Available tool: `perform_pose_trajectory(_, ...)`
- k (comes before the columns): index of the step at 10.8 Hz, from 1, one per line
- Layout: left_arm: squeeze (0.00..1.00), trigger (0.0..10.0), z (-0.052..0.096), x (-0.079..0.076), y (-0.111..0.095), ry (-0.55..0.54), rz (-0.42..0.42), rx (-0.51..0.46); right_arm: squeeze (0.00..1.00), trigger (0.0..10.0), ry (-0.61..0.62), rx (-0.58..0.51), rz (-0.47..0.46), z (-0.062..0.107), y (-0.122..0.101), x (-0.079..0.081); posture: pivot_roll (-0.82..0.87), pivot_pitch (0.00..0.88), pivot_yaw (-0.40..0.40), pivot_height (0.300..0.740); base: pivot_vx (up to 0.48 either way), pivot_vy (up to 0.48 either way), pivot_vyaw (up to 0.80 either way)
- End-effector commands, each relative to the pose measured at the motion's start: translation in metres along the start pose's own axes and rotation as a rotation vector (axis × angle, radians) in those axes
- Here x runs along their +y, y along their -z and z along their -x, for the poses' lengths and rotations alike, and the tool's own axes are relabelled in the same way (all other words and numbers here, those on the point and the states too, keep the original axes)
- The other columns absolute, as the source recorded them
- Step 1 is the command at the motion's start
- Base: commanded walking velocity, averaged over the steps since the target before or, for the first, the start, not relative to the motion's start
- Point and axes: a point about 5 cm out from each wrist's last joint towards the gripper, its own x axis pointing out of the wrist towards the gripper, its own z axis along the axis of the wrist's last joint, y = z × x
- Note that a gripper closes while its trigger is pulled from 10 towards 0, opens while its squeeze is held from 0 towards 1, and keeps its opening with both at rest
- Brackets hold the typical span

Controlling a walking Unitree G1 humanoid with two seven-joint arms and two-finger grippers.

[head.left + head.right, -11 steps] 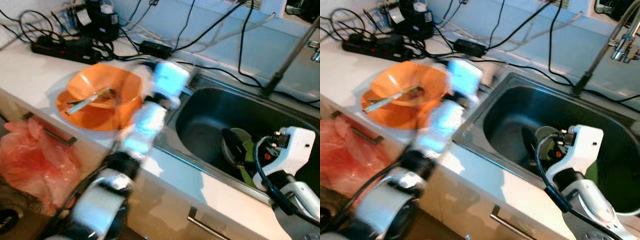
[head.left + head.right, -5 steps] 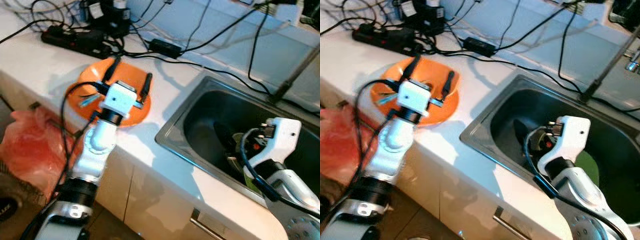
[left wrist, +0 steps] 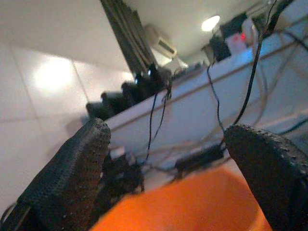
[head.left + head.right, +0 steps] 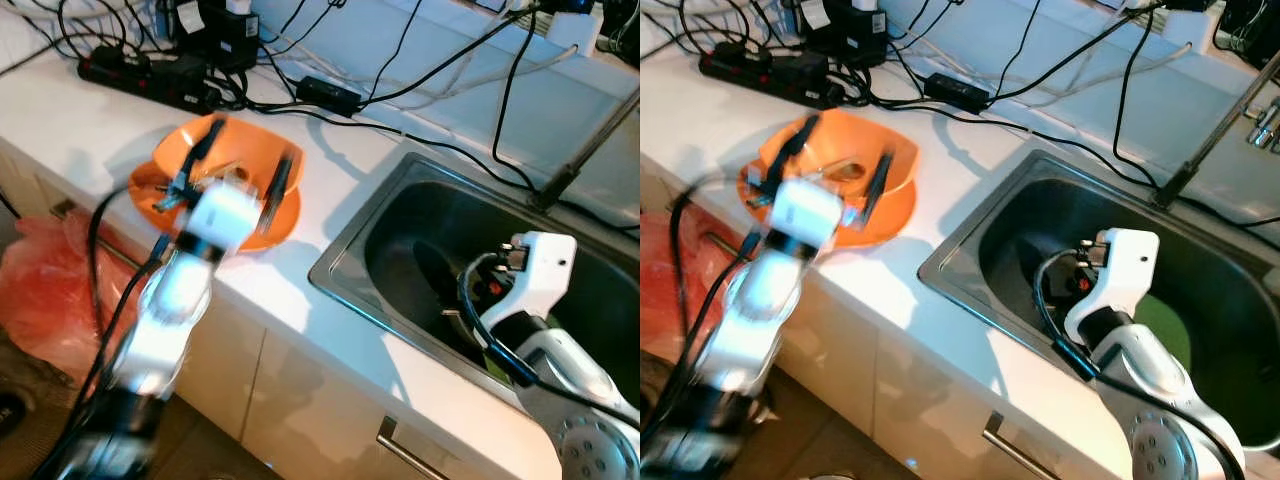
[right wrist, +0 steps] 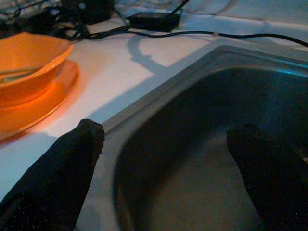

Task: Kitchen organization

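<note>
left tool (image 4: 240, 160) is just in front of the orange bowl (image 4: 235, 155), fingers spread wide: one black finger toward the bowl's far-left rim, the other toward its right rim, nothing between them yet. in the left wrist view the two pads (image 3: 72, 178) stand well apart with orange bowl wall low between them, so the bowl lies straight ahead of and below the tool, roughly centred in the gap. arm is blurred, so contact with the rim cannot be told.

bowl sits nested on an orange plate (image 4: 285, 215) on the white desk (image 4: 90, 120), left of the sink (image 4: 345, 255). a utensil (image 4: 825, 172) lies inside the bowl, long axis running roughly left-right across it, handle end toward the robot's left.

right tool (image 5: 168, 144) is also spread, empty, held over the sink's near-left corner; the bowl is off to its left, well apart. the left arm is clearly the nearer one for the bowl.

judgement: the next move turns on the left tool coming down with the rim or the utensil between its fingers; the sink lies to the right of the bowl, a short carry. black cables (image 4: 400, 70) and a power strip (image 4: 150, 80) lie behind the bowl, near enough to snag on a lift.
</note>
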Motion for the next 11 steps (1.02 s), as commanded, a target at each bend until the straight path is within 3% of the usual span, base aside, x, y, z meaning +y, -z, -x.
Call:
perform_pose_trajectory(1,0.0,10.0,0.0,0.001,-0.006,0.003,-0.027,-0.022,0.0,10.0,0.007,-0.004,0.02,-0.002,-0.002,-0.005,0.3,0.032,-0.249,0.74,0.0,0.0,0.0)
perform_pose_trajectory(5,0.0,10.0,0.005,0.012,-0.015,-0.065,-0.069,-0.023,0.0,10.0,-0.043,0.005,0.047,-0.018,-0.006,-0.006,0.35,0.039,-0.287,0.74,0.0,0.0,0.0)
perform_pose_trajectory(8,0.0,10.0,-0.003,0.018,-0.022,-0.07,-0.073,-0.041,0.0,10.0,-0.051,-0.007,0.041,-0.022,-0.004,-0.003,0.35,0.037,-0.261,0.74,0.0,0.0,0.0)
perform_pose_trajectory(11,0.0,10.0,0.007,0.02,-0.016,-0.035,-0.086,-0.006,0.0,10.0,-0.05,-0.006,0.043,-0.022,-0.002,-0.003,0.35,0.05,-0.264,0.74,0.0,0.0,0.0)
